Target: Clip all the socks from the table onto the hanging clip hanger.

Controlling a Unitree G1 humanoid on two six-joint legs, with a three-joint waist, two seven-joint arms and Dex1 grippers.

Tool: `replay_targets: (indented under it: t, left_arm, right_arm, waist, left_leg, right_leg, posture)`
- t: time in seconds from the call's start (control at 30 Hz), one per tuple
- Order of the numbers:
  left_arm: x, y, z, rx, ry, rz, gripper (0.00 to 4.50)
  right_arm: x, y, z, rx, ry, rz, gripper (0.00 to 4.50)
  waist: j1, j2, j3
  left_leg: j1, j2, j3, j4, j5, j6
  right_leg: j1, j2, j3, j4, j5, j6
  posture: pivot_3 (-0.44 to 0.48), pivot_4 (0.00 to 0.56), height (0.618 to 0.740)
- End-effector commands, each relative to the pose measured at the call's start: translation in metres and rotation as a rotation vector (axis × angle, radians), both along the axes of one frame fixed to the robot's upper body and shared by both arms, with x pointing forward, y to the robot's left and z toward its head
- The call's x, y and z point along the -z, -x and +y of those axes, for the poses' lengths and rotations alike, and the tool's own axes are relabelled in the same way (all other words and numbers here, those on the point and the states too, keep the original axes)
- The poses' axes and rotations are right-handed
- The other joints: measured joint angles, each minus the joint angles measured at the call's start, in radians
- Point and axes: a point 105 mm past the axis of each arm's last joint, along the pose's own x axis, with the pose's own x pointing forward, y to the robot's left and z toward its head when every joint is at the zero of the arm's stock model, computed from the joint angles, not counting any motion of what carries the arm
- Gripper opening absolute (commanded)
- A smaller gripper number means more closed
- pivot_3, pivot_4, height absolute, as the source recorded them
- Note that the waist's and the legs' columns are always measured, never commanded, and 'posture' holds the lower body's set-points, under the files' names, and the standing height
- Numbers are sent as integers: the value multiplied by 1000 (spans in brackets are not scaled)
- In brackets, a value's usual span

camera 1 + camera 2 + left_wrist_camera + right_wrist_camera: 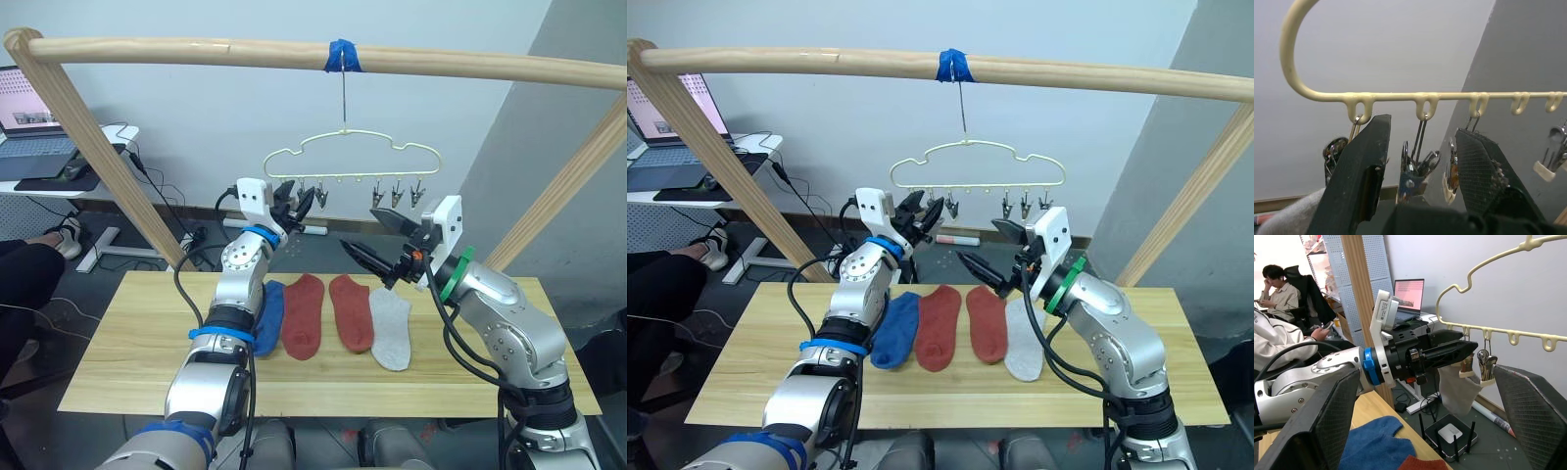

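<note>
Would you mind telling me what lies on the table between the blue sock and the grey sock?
Two rust-red socks lie side by side between the blue sock and the grey sock, seen in the left eye view.

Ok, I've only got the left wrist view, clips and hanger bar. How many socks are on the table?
Observer: Four: a blue sock, two rust-red socks and a light grey sock, side by side on the table.
Operator: And the right hand?
Observer: The right hand is open, empty, raised near the clip hanger.
Operator: That grey cloth by my fingers?
Observer: A second grey sock, hanging below the left hand.
</note>
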Motion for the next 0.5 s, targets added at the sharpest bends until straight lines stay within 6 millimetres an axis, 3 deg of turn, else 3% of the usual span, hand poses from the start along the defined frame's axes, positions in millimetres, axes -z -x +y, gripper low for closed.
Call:
replay_targets:
  t: [0.03, 0.23, 0.33, 0.5]
  left_arm:
    - [-11, 3, 3, -5, -1, -48, 2357]
    - [-16, 16, 6, 1, 2, -77, 2357]
    - [-6, 31, 7, 17, -18, -53, 2357]
    - [12, 39, 9, 7, -29, 3, 2357]
  right_arm:
    - [-17, 6, 1, -10, -14, -72, 4500]
    - [-16, 7, 1, -8, -14, -70, 4500]
    - [-16, 8, 0, -6, -14, -68, 4500]
    - [-15, 8, 1, -11, -12, -64, 4500]
  waist:
    - [0, 0, 0]
    - [0, 0, 1]
    - [-2, 0, 1]
    - [-2, 1, 2]
  left_leg:
    - [0, 0, 0, 0, 0, 0]
    - [0, 0, 0, 0, 0, 0]
    - [0, 0, 0, 0, 0, 0]
    - [0, 1, 0, 0, 0, 0]
  right_leg:
    - [0, 0, 0, 0, 0, 0]
    - [0, 0, 0, 0, 0, 0]
    - [0, 0, 1, 0, 0, 0]
    - [0, 0, 0, 0, 0, 0]
  posture:
    - [-66, 132, 740]
    - [-67, 135, 740]
    - [-66, 138, 740]
    - [-59, 138, 740]
